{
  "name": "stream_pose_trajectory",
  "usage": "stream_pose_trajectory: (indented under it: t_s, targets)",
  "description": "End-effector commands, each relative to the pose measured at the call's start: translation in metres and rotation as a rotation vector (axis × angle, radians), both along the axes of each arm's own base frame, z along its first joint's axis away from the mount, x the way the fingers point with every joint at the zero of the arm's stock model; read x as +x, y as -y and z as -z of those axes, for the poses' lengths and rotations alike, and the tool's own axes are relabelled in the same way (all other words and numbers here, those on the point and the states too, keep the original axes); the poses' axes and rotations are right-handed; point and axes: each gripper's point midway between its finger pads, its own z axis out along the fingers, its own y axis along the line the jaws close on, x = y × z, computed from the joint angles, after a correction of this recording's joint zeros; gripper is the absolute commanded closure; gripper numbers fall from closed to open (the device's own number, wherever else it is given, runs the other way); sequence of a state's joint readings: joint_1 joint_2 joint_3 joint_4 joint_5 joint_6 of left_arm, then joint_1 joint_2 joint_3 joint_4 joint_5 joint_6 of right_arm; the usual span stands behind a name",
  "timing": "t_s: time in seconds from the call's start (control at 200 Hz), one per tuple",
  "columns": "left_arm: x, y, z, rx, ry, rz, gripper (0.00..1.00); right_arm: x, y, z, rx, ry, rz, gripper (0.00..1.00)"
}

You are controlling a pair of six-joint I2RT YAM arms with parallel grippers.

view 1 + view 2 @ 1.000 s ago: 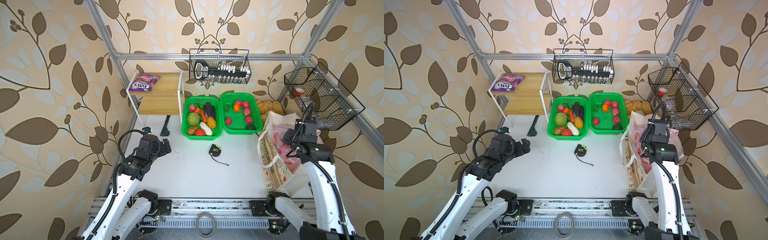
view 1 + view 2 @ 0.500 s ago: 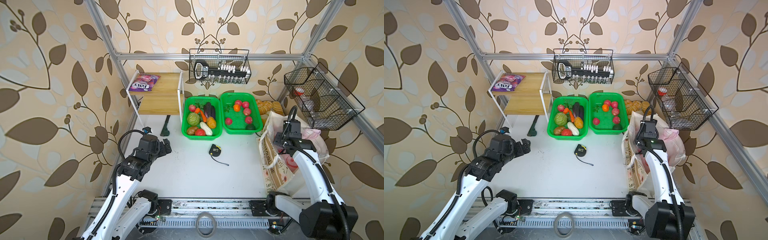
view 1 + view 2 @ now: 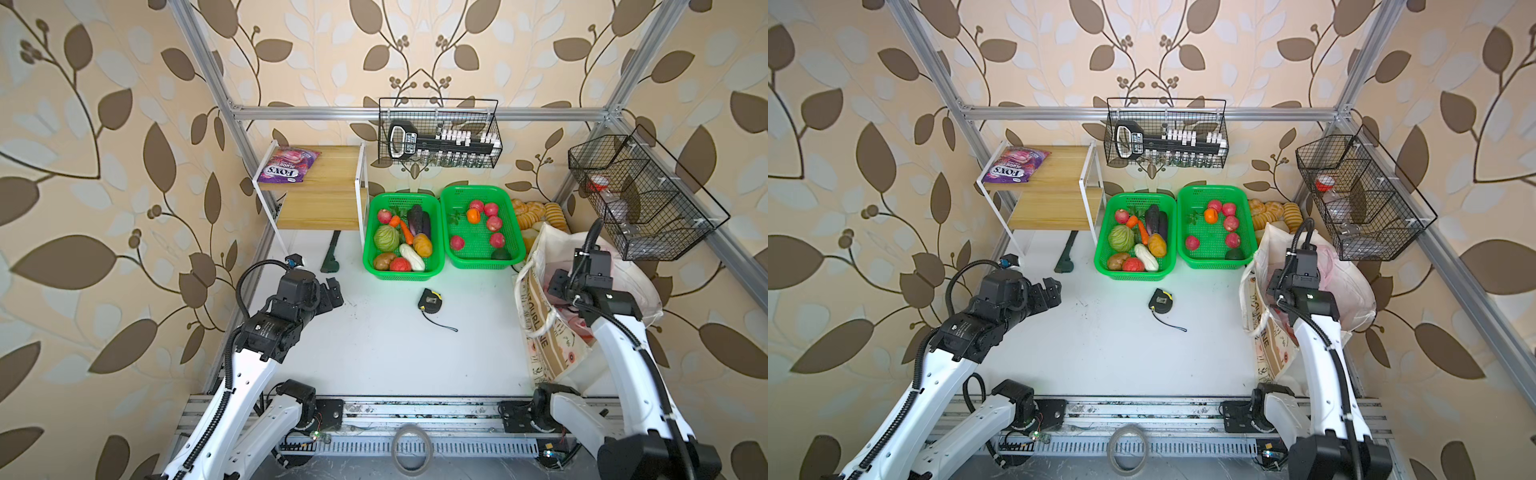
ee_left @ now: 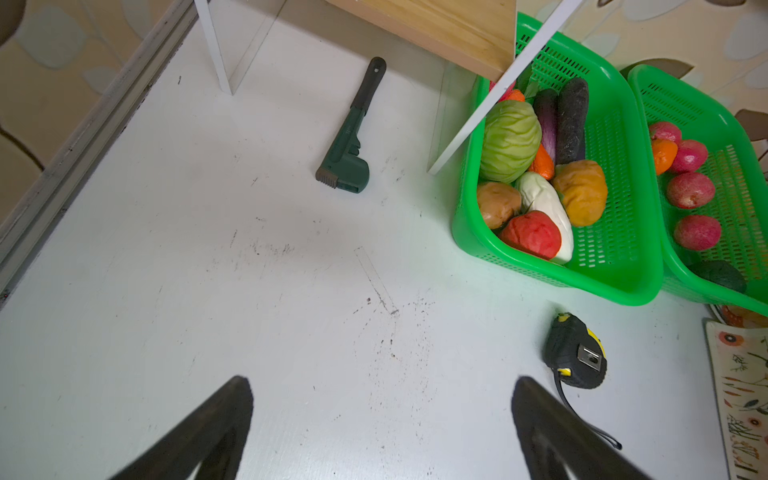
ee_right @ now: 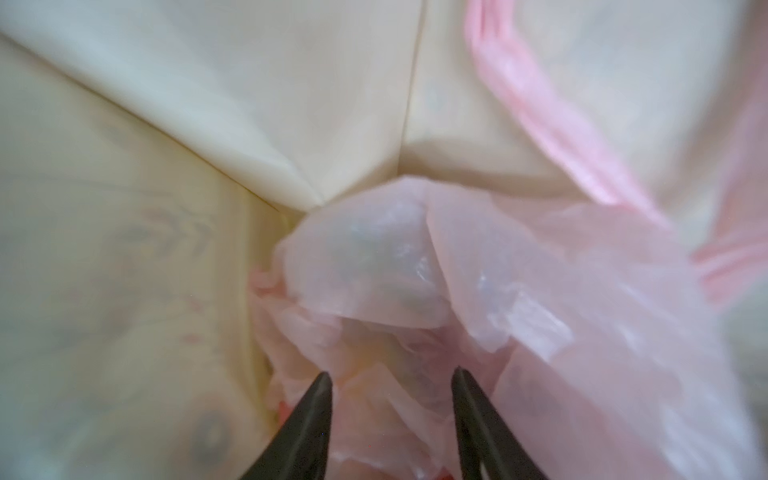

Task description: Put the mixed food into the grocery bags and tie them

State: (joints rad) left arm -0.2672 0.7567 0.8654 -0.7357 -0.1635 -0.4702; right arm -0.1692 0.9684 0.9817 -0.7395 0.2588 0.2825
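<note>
Tote [image 3: 536, 332] stands open-mouthed at the table's edge, with the right arm reaching down into it.

- Pink bag [image 3: 636, 291] sits down inside the tote, below its far rim. In the right wrist view its film [image 5: 540, 291] lies crumpled against the tote's cream inner wall, with one loop handle trailing loose. No knot is visible.
- Dim shapes show through the film, but they are too blurred to name. Judged: some food is already in the bag.
- Right gripper [image 5: 390, 374]: jaws partly apart, just above the film inside the tote. Nothing is seen clamped between the tips.
- Left gripper [image 4: 380, 382]: jaws spread wide and empty, hanging over bare table well apart from the tote.
- FOX'S packet [image 3: 288, 166] lies on the shelf [image 3: 324, 183], far across the table from the tote. It is not yet bagged.
- Orange [image 3: 473, 215] lies in the green basket [image 3: 482, 262] just beside the tote, among red fruit.

Judged progress: packing is partly done. Left to do: fetch the packet, perhaps the orange too, then gather the handles and tie. Thin film may slip when pinched.
</note>
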Motion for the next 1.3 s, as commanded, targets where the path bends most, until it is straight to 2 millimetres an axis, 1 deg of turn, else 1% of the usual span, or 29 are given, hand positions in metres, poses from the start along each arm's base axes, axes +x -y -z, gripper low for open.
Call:
stream_pose_trajectory:
  t_s: [0.0,0.04,0.08,0.14,0.195,0.255,0.29,0.36,0.415,0.455,0.495,0.555,0.625,0.705,0.765,0.855,0.915,0.98,1.01,1.02,1.04,1.055,1.07,1.105,1.115,1.19,1.22,1.25,1.295]
  targets:
    - [0.004,0.001,-0.013,0.000,0.033,0.010,0.01,-0.018,0.000,-0.039,-0.017,0.073,0.027,0.48]
    - [0.003,0.001,-0.013,0.000,0.033,0.011,0.01,-0.027,0.006,-0.042,-0.032,0.082,0.070,0.47]
    - [0.003,0.001,-0.014,0.000,0.034,0.010,0.01,-0.035,0.011,-0.040,-0.037,0.085,0.109,0.46]
    - [0.002,0.000,-0.015,0.005,0.033,0.007,0.01,-0.044,0.017,-0.029,-0.016,0.088,0.154,0.48]
    - [0.001,-0.001,-0.015,0.007,0.033,0.008,0.01,-0.050,0.020,-0.010,0.037,0.082,0.184,0.51]
    - [0.000,-0.001,-0.016,0.010,0.035,0.007,0.01,-0.052,0.020,0.012,0.115,0.066,0.188,0.55]
    - [0.000,-0.002,-0.016,0.011,0.034,0.005,0.01,-0.051,0.018,0.027,0.160,0.047,0.181,0.58]
    - [-0.001,-0.002,-0.016,0.009,0.036,0.007,0.01,-0.045,0.007,0.053,0.240,-0.013,0.121,0.61]
    - [-0.001,-0.002,-0.017,0.008,0.038,0.007,0.01,-0.043,0.001,0.067,0.276,-0.058,0.095,0.61]
    - [0.000,-0.002,-0.017,0.008,0.038,0.007,0.01,-0.042,-0.001,0.069,0.280,-0.072,0.087,0.62]
    - [0.000,-0.002,-0.017,0.009,0.038,0.007,0.01,-0.041,0.000,0.063,0.261,-0.068,0.089,0.61]
    - [0.000,-0.002,-0.018,0.011,0.039,0.004,0.01,-0.040,0.005,0.043,0.191,-0.030,0.095,0.59]
    - [0.000,-0.002,-0.018,0.010,0.042,0.004,0.01,-0.037,0.009,0.006,0.099,0.054,0.090,0.54]
    - [0.001,-0.002,-0.018,0.012,0.041,0.002,0.01,-0.033,0.003,-0.039,0.028,0.170,0.045,0.49]
    - [0.002,-0.002,-0.018,0.014,0.042,0.003,0.01,-0.025,-0.018,-0.074,0.002,0.275,-0.069,0.45]
    - [0.003,-0.005,-0.020,0.031,0.051,-0.006,0.01,-0.015,-0.067,-0.122,0.019,0.456,-0.300,0.41]
    - [0.004,-0.007,-0.021,0.044,0.058,-0.012,0.01,-0.011,-0.104,-0.142,0.053,0.551,-0.448,0.39]
    - [0.005,-0.009,-0.022,0.058,0.063,-0.015,0.01,-0.006,-0.147,-0.151,0.076,0.600,-0.606,0.38]
    - [0.005,-0.010,-0.024,0.064,0.067,-0.018,0.01,-0.004,-0.170,-0.149,0.074,0.605,-0.675,0.37]
    - [0.005,-0.010,-0.023,0.066,0.067,-0.018,0.01,-0.003,-0.174,-0.150,0.069,0.609,-0.683,0.37]
    - [0.005,-0.011,-0.024,0.069,0.068,-0.021,0.01,-0.003,-0.191,-0.146,0.058,0.605,-0.734,0.37]
    - [0.005,-0.011,-0.025,0.070,0.070,-0.021,0.01,-0.001,-0.198,-0.142,0.034,0.600,-0.748,0.37]
    - [0.005,-0.012,-0.025,0.072,0.071,-0.022,0.01,-0.002,-0.212,-0.138,0.012,0.593,-0.794,0.37]
    - [0.005,-0.012,-0.026,0.077,0.073,-0.023,0.01,0.000,-0.231,-0.129,-0.081,0.582,-0.838,0.36]
    - [0.005,-0.013,-0.026,0.079,0.072,-0.024,0.01,-0.002,-0.240,-0.127,-0.106,0.581,-0.862,0.36]
    - [0.003,-0.015,-0.026,0.087,0.072,-0.028,0.01,-0.002,-0.279,-0.096,-0.321,0.549,-0.932,0.34]
    - [0.003,-0.016,-0.026,0.091,0.073,-0.033,0.01,-0.002,-0.291,-0.083,-0.384,0.532,-0.959,0.33]
    - [0.002,-0.017,-0.026,0.094,0.074,-0.036,0.01,0.001,-0.298,-0.073,-0.411,0.529,-0.945,0.32]
    - [0.001,-0.018,-0.025,0.096,0.074,-0.040,0.01,0.008,-0.299,-0.057,-0.404,0.503,-0.894,0.32]
